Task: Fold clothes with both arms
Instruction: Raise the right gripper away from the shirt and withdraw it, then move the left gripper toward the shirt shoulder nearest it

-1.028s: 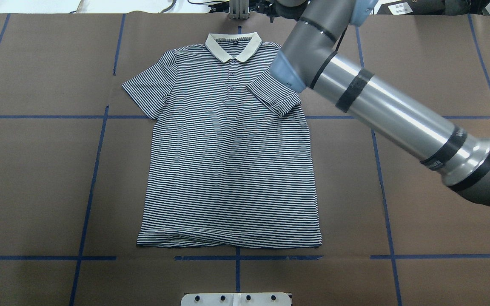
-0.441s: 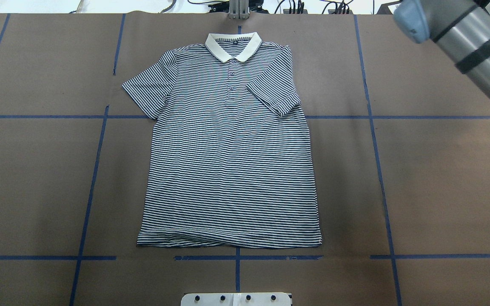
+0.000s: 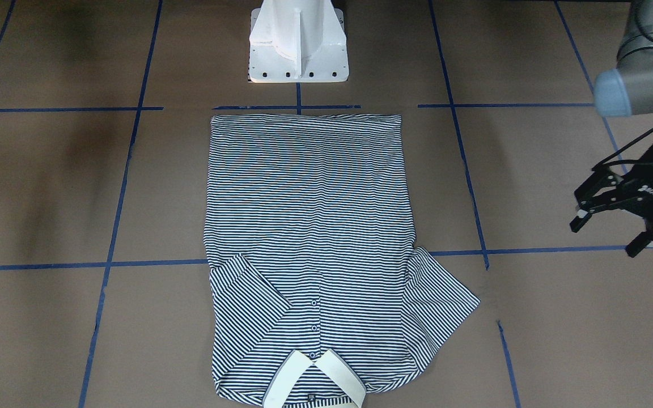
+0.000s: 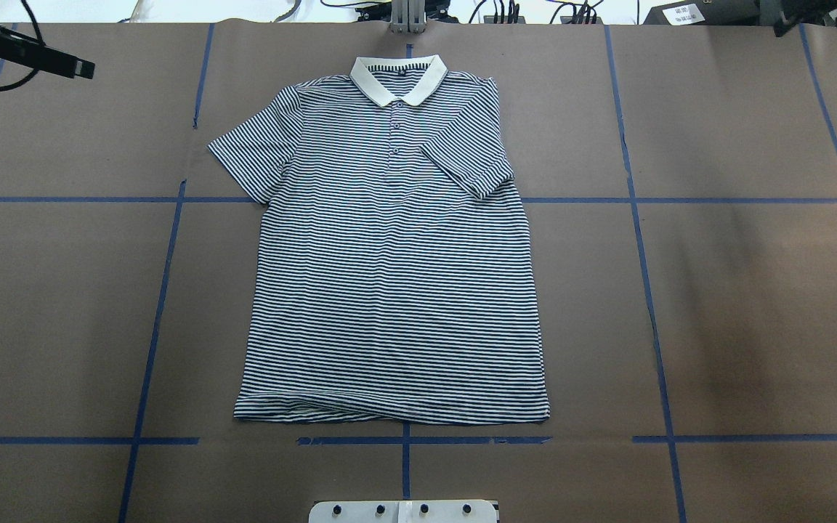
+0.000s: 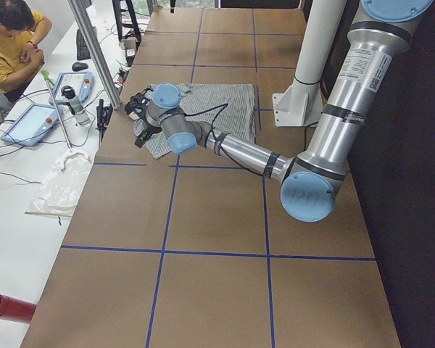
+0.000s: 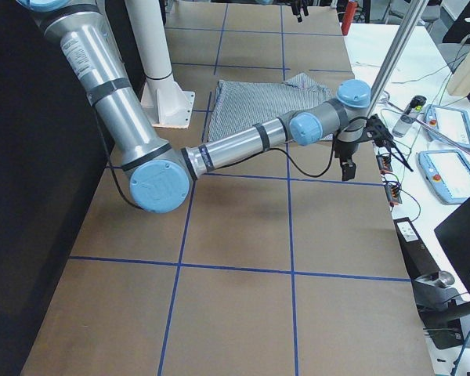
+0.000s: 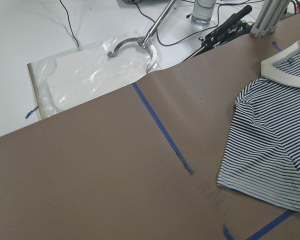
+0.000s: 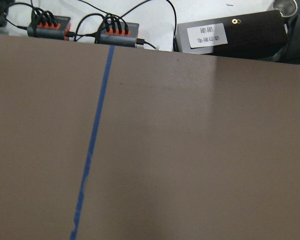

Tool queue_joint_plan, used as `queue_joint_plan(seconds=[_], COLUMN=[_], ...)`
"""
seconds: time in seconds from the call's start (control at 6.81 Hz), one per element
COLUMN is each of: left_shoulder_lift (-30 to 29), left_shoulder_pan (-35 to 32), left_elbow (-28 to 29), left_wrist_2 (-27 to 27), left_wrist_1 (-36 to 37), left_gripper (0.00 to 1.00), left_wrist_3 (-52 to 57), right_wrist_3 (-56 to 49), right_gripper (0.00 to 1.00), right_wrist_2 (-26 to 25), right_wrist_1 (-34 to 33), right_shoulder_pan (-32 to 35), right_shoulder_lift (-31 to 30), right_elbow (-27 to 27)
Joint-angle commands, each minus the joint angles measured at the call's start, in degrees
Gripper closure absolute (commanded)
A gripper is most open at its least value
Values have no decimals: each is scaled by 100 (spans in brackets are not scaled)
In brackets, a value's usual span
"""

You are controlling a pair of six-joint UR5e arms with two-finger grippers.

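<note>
Front-facing view: the short-sleeved, navy-and-white striped polo shirt (image 3: 309, 226) lies flat and face up. Its hem is just in front of the white pedestal base (image 3: 298, 42) and its cream collar (image 3: 312, 385) is at the end farthest from that base. One sleeve is folded in over the chest. The other sleeve (image 3: 445, 306) lies spread out on the brown paper table cover (image 3: 530, 317). My black two-finger left gripper (image 3: 610, 233) hangs well out to the side of the base, clear of the cloth, with its fingers spread and holding nothing.

Overhead view: the shirt sits centred ahead of the base, between the blue tape lines (image 4: 160, 290).

Left side view: the near arm reaches out beside the collar end.

Right side view: the black right gripper (image 6: 347, 160) hangs off the shirt's far corner, and I cannot tell how its fingers stand.

Left wrist view: the spread sleeve fills the lower right corner.

Right wrist view: paper and tape, with cables and a black box beyond the table's edge.

I judge the knit to be light, limp and thin, and likely to slide and drag on the paper. I'd pinch low at the spread sleeve's cuff edge and avoid the stiffer collar and the buttons.
</note>
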Motion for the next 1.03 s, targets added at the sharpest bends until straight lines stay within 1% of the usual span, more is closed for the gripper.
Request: queue_joint_plan(seconds=[0.0,0.15,0.29,0.44,0.59,0.73,0.88], left_shoulder_lift=[-266,-329,-625,-924,-1118,-1277,-1348], left_shoulder_pan=[759,996,1103,1322,1428,1543,1700], left_elbow=[11,220,649,1175,1659,2029,2442], left_wrist_2=[1066,1540,1693,2164,2526,2677,2818], left_wrist_1=[39,57,39,4,-39,-75,-423], left_gripper=[5,13,29,39,42,43,44], left_wrist_3=[-1830,-2285,-2899,-3296,-3361,-3353,-3344], right_wrist_3=[-317,-334,-326,-325,-325,-325,-325], right_gripper=[0,1,0,0,0,0,0], right_wrist_2=[64,-41,-59,-60,-60,-60,-60], right_wrist_1=[73,91,92,92,92,92,92], right_shoulder_pan=[227,244,245,245,245,245,245], right_shoulder_lift=[-752,-1111,-1289,-1308,-1300,-1308,-1308], right_elbow=[179,336,520,539,548,539,531])
